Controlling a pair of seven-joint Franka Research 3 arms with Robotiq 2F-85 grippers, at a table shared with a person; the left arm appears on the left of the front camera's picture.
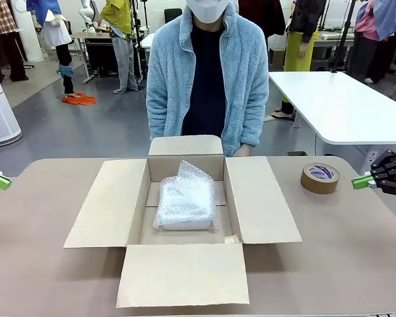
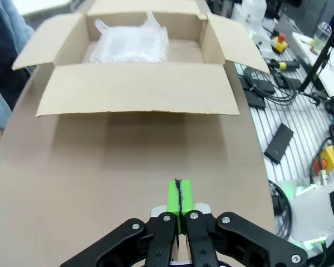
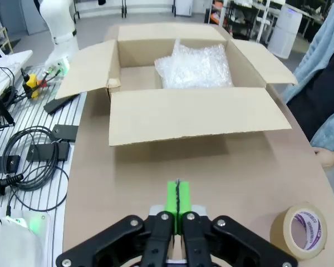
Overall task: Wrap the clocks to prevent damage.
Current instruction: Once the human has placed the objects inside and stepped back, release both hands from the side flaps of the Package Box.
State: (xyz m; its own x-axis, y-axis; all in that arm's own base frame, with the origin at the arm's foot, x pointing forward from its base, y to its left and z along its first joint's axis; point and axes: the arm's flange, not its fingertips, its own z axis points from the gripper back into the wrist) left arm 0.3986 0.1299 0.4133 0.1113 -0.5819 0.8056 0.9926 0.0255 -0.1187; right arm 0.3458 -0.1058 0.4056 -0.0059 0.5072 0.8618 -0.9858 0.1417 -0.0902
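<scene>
Foreground: a tan bench (image 1: 39, 264) carries an open cardboard box (image 1: 185, 274), all four flaps folded outward, the near flap lying flat toward the robot's side. Inside, on the box floor, lie the clocks (image 1: 185, 201), visible as one flat, pillow-like bundle in whitish bubble wrap. A loose tuft of wrap stands up at its far end, w/ bare cardboard showing on either side of it.

At the bench's left edge, the left gripper (image 1: 1, 181) has its green pads pressed together w/ nothing between them. Its wrist view shows it over bare bench, pointed at a side flap of the box & well apart from it. At the right edge, the right gripper (image 1: 362, 181) is likewise closed & empty-handed, pads (image 3: 172, 194) meeting in a thin seam, also aimed at the box from a distance.

A brown tape roll (image 1: 319, 177) lies flat on the bench near the right gripper, between it & the box's right flap, touching neither.

Far side: a person (image 1: 208, 72) in a light-blue fleece jacket over a dark top stands just behind the box's far flap, one hand (image 3: 327, 158) at the bench edge. Beyond, to the right, a white table (image 1: 343, 105); other people stand farther back in the room.
</scene>
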